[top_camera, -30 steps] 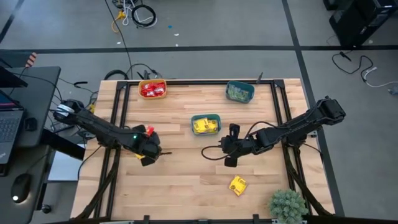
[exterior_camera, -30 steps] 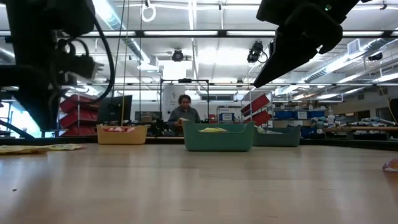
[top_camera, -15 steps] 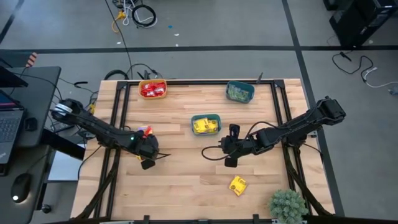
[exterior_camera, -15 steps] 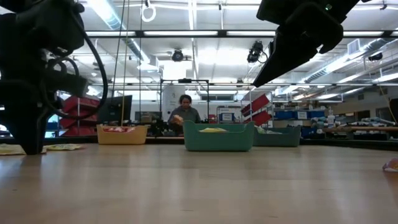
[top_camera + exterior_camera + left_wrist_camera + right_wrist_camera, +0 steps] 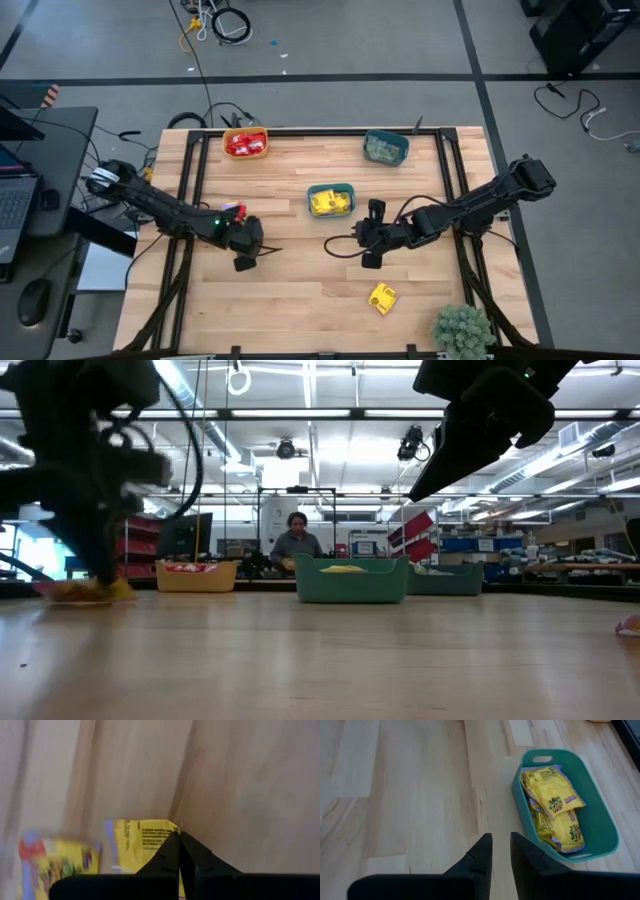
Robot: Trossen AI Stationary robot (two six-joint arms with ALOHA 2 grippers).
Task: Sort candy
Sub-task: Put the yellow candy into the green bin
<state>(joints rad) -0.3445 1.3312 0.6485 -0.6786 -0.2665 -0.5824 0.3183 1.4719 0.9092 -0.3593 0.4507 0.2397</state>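
My left gripper [image 5: 246, 252] stands low over the left half of the table, shut on a yellow candy packet [image 5: 142, 842]. A second yellow-and-red packet [image 5: 55, 860] lies blurred beside it. In the low view the packets [image 5: 85, 590] bunch under its fingers at table height. Another yellow packet [image 5: 382, 297] lies flat near the near edge. My right gripper [image 5: 501, 840], narrowly open and holding nothing, hovers mid-table [image 5: 365, 250], just on the near side of the teal bowl [image 5: 600, 820] of yellow packets. My left gripper pinches the yellow packet by a corner of its edge [image 5: 167, 827] between the two shut fingertips, coming from above and pointing down. The rest of the packet spreads out behind the fingers. Whether it is lifted clear of the table or still touches it, I cannot tell.
An orange bowl [image 5: 245, 143] of red packets and a teal bowl [image 5: 386, 147] of green ones stand at the far edge. The teal bowl [image 5: 331, 199] of yellow ones stands mid-table. A plant [image 5: 462, 328] fills the near right corner. A person [image 5: 296, 545] sits in the room behind.
My left gripper dropped to the table beside the flat yellow packets, then moved back toward the table's right. The packets that lay flat on the wood are now bunched at its fingertips. My right arm kept still.
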